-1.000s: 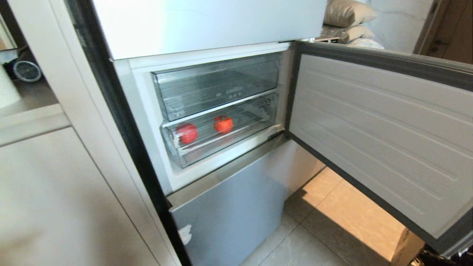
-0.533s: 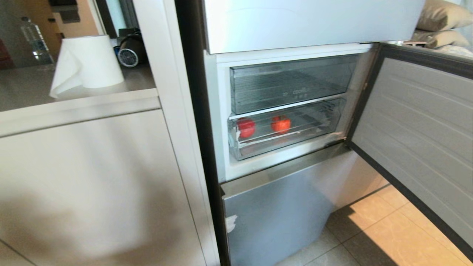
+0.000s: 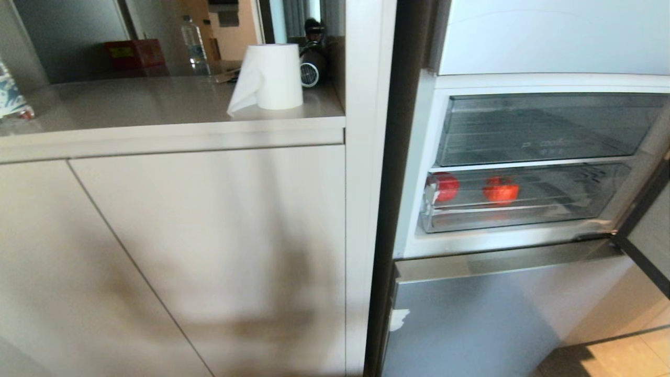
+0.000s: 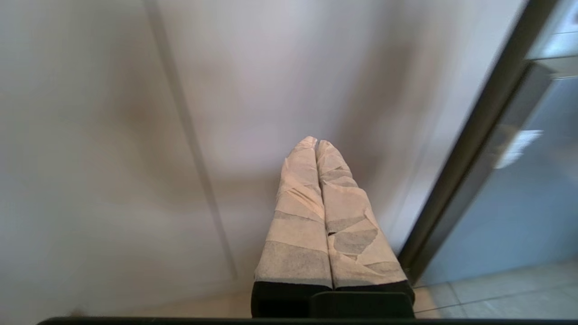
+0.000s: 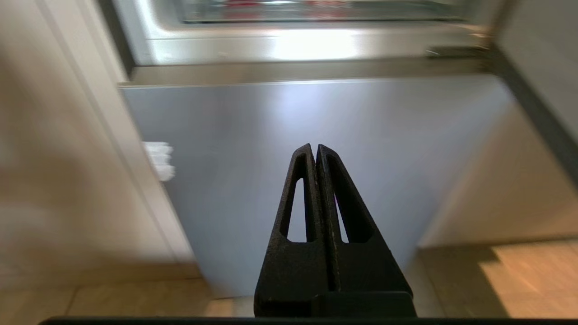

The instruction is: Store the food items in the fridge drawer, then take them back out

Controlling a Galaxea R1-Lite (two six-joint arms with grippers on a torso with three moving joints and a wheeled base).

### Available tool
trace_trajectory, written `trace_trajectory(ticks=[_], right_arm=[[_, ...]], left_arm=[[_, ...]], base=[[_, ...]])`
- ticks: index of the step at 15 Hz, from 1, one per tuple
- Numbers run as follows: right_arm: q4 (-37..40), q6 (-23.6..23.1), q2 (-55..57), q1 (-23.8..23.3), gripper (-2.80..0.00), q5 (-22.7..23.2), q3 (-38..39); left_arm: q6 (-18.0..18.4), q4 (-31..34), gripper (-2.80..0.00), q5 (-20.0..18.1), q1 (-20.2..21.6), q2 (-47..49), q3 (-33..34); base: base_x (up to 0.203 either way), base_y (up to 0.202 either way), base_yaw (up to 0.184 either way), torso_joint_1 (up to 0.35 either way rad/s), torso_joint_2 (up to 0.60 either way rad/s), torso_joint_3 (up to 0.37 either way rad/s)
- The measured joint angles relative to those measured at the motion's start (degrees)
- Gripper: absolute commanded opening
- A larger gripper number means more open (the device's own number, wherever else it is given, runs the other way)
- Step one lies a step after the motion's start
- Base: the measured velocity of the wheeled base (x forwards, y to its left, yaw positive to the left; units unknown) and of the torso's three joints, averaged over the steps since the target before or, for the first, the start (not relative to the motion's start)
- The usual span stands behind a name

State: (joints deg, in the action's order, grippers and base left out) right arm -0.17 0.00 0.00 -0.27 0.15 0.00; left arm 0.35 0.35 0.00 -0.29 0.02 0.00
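Two red tomato-like food items [image 3: 445, 186] [image 3: 501, 190] lie inside the clear fridge drawer [image 3: 518, 217], which is pushed in under a taller clear bin [image 3: 544, 131] in the open fridge at the right of the head view. Neither arm shows in the head view. My left gripper [image 4: 315, 141], its fingers wrapped in pale tape, is shut and empty in front of a beige cabinet panel. My right gripper [image 5: 315, 147], black, is shut and empty before the grey lower fridge door [image 5: 316, 135]; a strip of the drawer with red blurs [image 5: 280, 5] shows beyond it.
The open fridge door [image 3: 646, 235] stands at the far right. Left of the fridge is a beige cabinet [image 3: 183, 251] with a counter [image 3: 131, 104] holding a paper towel roll [image 3: 269, 77], a water bottle [image 3: 194, 44] and a red box [image 3: 131, 52]. Tiled floor [image 3: 623, 358] lies below.
The whole head view has swung to the left: the fridge slid from the middle to the right edge and the cabinet and counter came into view. The food items stay in the drawer.
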Motion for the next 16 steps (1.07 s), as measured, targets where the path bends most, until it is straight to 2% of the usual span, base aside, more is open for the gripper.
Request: trace_trajectory(ticks=[6,11,13,16], right_arm=[[0.0,0.0,0.0,0.0,-2.80,0.0,0.0],[0.3,0.0,0.1,0.0,-2.80,-0.4,-0.6],[0.1,0.1,1.6,0.1,-2.80,-3.2,-5.7],[-0.2,2.3,11.7,-3.5,-2.80,-11.9,-16.5]], left_arm=[[0.0,0.0,-2.80,0.0,0.0,0.0,0.0],[0.0,0.0,-2.80,0.0,-0.1,0.0,0.0],[0.0,0.0,-2.80,0.0,0.0,0.0,0.0],[0.0,0.0,-2.80,0.0,0.0,0.0,0.0]], base=[[0.000,-0.004,0.150,0.003,0.00,0.004],[0.000,0.000,0.000,0.000,0.00,0.000],[0.000,0.000,0.000,0.000,0.00,0.000],[0.000,0.000,0.000,0.000,0.00,0.000]])
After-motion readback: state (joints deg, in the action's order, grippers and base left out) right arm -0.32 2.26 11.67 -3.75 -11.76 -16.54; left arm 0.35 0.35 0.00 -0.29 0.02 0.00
